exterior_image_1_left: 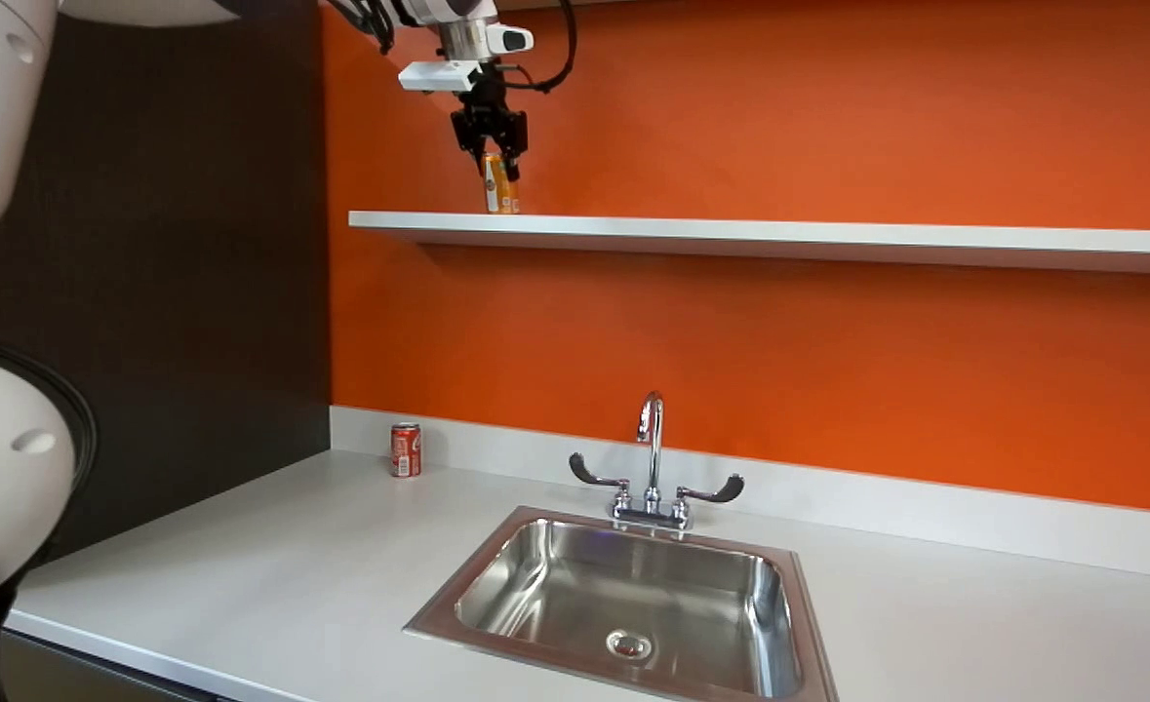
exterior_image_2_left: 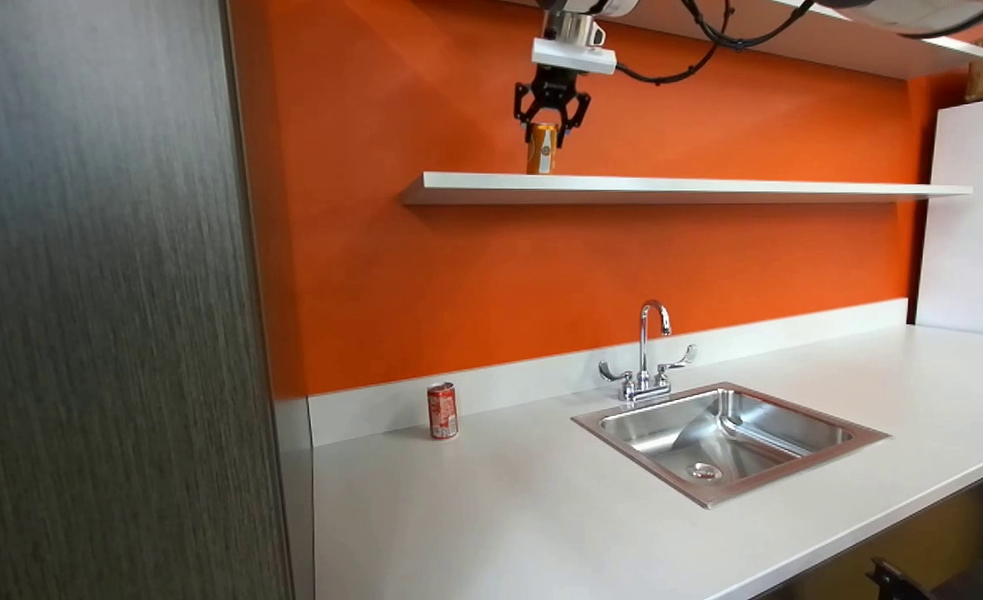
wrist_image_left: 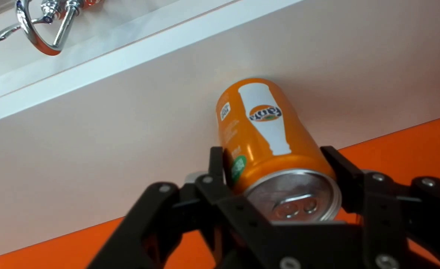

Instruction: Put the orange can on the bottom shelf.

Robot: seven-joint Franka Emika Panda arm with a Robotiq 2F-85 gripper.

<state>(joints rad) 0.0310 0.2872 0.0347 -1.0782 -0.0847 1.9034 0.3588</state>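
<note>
Above the worktop's back edge (exterior_image_1_left: 506,487), our gripper (exterior_image_2_left: 544,142) holds the orange can (wrist_image_left: 272,145), seemingly on the bottom shelf (exterior_image_1_left: 779,233), only release probably remaining.

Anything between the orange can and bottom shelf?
Nothing visible: the gripper holds the orange Fanta can over the bottom shelf, its base at or just above the surface. The red-and-white can stands on the countertop, below.
</note>
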